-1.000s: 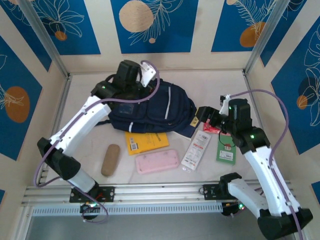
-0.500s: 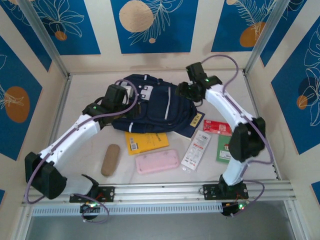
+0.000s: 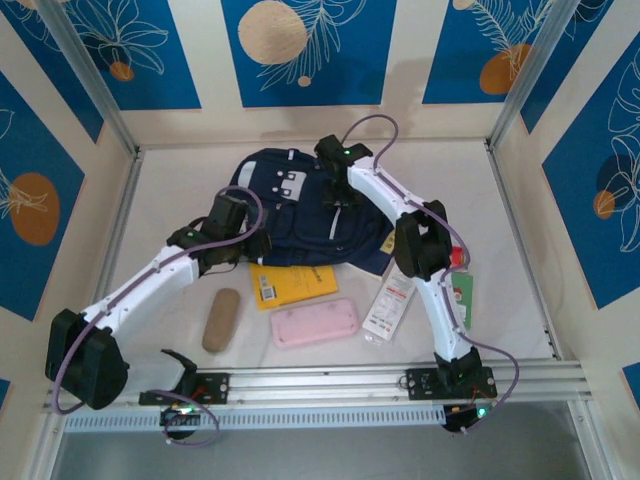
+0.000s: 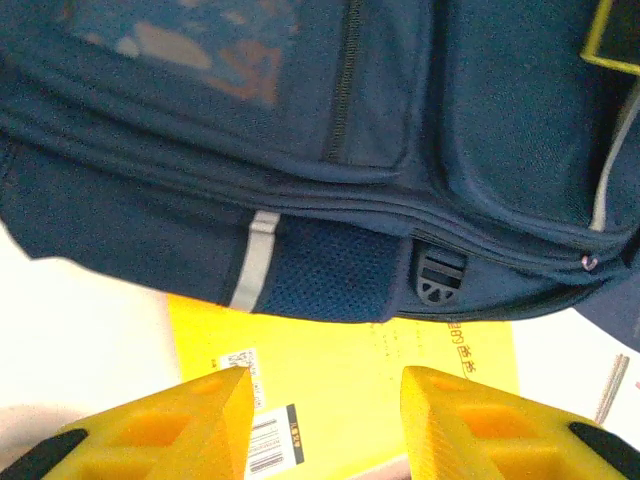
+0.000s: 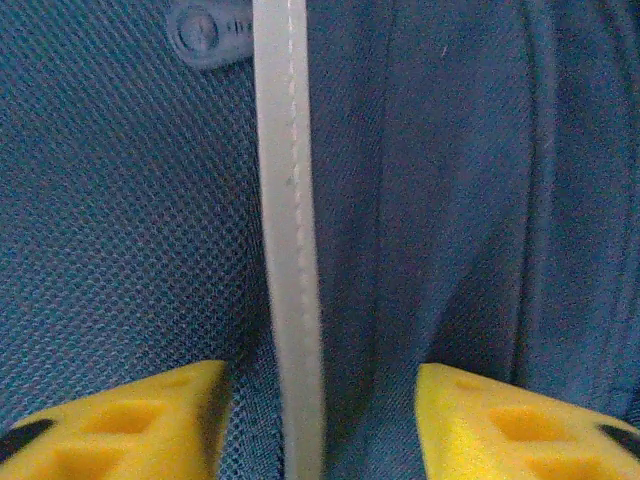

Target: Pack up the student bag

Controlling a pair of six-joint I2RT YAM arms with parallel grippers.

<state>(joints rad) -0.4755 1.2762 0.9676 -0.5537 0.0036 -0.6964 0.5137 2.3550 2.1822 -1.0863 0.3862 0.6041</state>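
From above, the navy backpack (image 3: 300,215) lay at the middle back of the table (image 3: 520,240). My left gripper (image 3: 252,248) sat at its near edge and my right gripper (image 3: 335,195) over its top. At my left wrist, my fingers (image 4: 180,420) stood apart above a yellow booklet (image 4: 350,350), holding nothing. At my right wrist, my fingers (image 5: 130,420) stood apart either side of the backpack's pale stripe (image 5: 288,250).

The white left arm (image 3: 150,275) stretched low toward the near edge of the navy-blue fabric backpack (image 3: 290,225), its yellow-fingered left gripper (image 4: 325,385) parted. The white right arm (image 3: 385,195) arched over the backpack, its right gripper (image 5: 320,375) parted close over the fabric.
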